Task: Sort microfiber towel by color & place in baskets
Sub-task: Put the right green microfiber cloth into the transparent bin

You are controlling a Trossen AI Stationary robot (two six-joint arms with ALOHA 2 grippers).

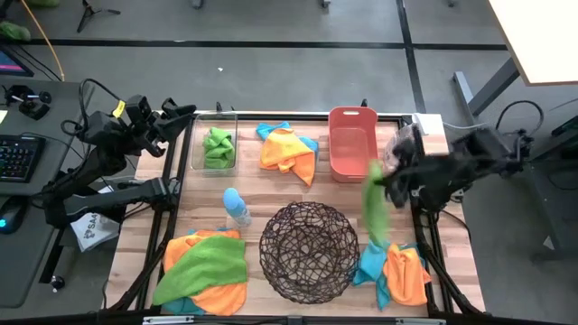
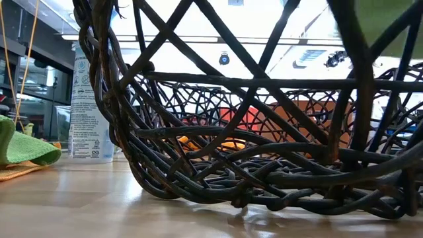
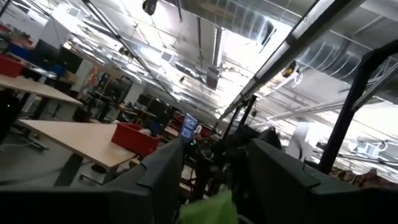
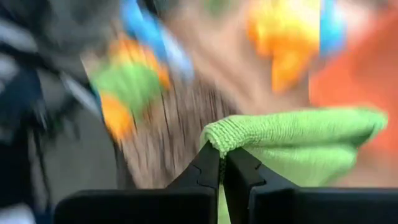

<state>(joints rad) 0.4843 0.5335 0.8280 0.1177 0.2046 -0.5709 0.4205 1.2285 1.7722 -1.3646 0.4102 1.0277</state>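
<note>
My right gripper (image 1: pixel 390 181) (image 4: pixel 222 152) is shut on a bright green towel (image 1: pixel 374 206) between the salmon-orange basket (image 1: pixel 352 162) and the round dark wire basket (image 1: pixel 307 251). Another green towel (image 1: pixel 217 146) lies in the clear bin (image 1: pixel 217 116). My left gripper (image 1: pixel 181 116) (image 3: pixel 214 177) stands open beside that bin's left wall and touches nothing that shows. Mixed piles lie on the table: green, orange and blue near left (image 1: pixel 203 269), orange and blue far centre (image 1: pixel 289 150), blue and orange near right (image 1: pixel 396 273). My right gripper pinches the green towel between its two fingertips at a folded upper edge (image 4: pixel 219 138). The cloth spreads out past the fingers in the right wrist view. In the high view it hangs as a long strip, its lower end (image 1: pixel 379 239) over the near-right pile; whether it touches, I cannot tell.
A white printed bottle with a blue cap (image 1: pixel 237 208) (image 2: pixel 89 106) stands between the clear bin and the wire basket (image 2: pixel 264 152). The table's frame rails run along both sides. A desk with a keyboard (image 1: pixel 18 158) sits left of the table.
</note>
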